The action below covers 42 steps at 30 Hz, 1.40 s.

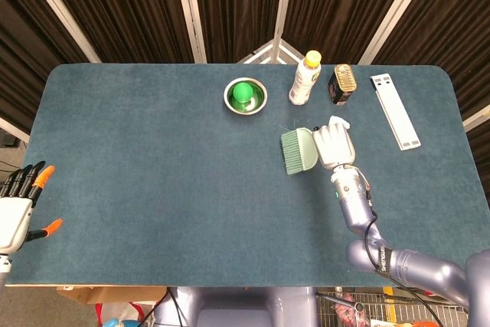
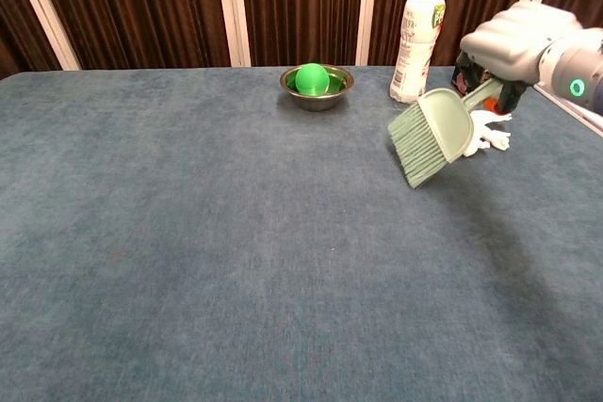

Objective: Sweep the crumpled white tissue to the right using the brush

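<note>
My right hand [image 1: 333, 143] grips the handle of a pale green brush [image 1: 298, 150]. The brush head [image 2: 431, 136] points left and down, and its bristles sit just left of the crumpled white tissue [image 2: 491, 129]. In the chest view the tissue lies on the blue table behind and to the right of the brush head, partly covered by it. In the head view my right hand [image 2: 518, 40] hides most of the tissue. My left hand [image 1: 15, 204] is open with its fingers apart, off the table's front left corner.
A steel bowl [image 1: 245, 96] with a green ball stands at the back centre. A white bottle with a yellow cap [image 1: 304, 78] and a dark can [image 1: 342, 84] stand just behind the tissue. A white flat strip [image 1: 395, 110] lies at the back right.
</note>
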Tool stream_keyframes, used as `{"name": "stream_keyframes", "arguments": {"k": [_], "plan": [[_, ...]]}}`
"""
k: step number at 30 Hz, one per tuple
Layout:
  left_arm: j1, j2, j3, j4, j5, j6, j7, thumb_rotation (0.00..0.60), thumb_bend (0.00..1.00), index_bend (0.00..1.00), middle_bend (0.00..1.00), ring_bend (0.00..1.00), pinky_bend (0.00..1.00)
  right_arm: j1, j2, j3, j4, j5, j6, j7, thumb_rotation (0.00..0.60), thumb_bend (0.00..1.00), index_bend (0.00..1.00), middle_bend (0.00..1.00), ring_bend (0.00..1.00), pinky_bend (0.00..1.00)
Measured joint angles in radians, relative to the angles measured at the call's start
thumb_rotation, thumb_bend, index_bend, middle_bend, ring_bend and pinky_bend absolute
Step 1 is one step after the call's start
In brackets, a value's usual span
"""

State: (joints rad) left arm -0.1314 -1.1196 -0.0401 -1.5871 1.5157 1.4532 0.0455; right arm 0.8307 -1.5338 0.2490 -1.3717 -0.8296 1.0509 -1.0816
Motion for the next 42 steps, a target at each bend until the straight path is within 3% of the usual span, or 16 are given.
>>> {"name": "stream_keyframes", "arguments": {"k": [12, 22, 31, 42], "plan": [[0.004, 0.004, 0.0, 0.0, -0.007, 0.002, 0.004, 0.6, 0.0, 0.0, 0.0, 0.0, 0.06, 0.014, -0.04, -0.054, 0.299, 0.008, -0.036, -0.012, 0.6, 0.69, 0.9, 0.92, 1.0, 0.93], [0.01, 0.004, 0.006, -0.004, 0.011, 0.02, 0.013, 0.6, 0.0, 0.0, 0.0, 0.0, 0.06, -0.025, 0.098, -0.077, 0.319, -0.009, 0.007, -0.031, 0.6, 0.69, 0.9, 0.92, 1.0, 0.93], [0.008, -0.001, 0.007, -0.007, 0.018, 0.023, 0.024, 0.6, 0.0, 0.0, 0.0, 0.0, 0.06, -0.067, 0.236, -0.076, 0.147, -0.053, 0.076, 0.006, 0.6, 0.69, 0.9, 0.92, 1.0, 0.93], [0.005, -0.008, 0.009, -0.005, 0.027, 0.024, 0.038, 0.6, 0.0, 0.0, 0.0, 0.0, 0.06, -0.181, 0.364, -0.086, -0.295, -0.171, 0.179, 0.25, 0.6, 0.69, 0.9, 0.92, 1.0, 0.93]]}}
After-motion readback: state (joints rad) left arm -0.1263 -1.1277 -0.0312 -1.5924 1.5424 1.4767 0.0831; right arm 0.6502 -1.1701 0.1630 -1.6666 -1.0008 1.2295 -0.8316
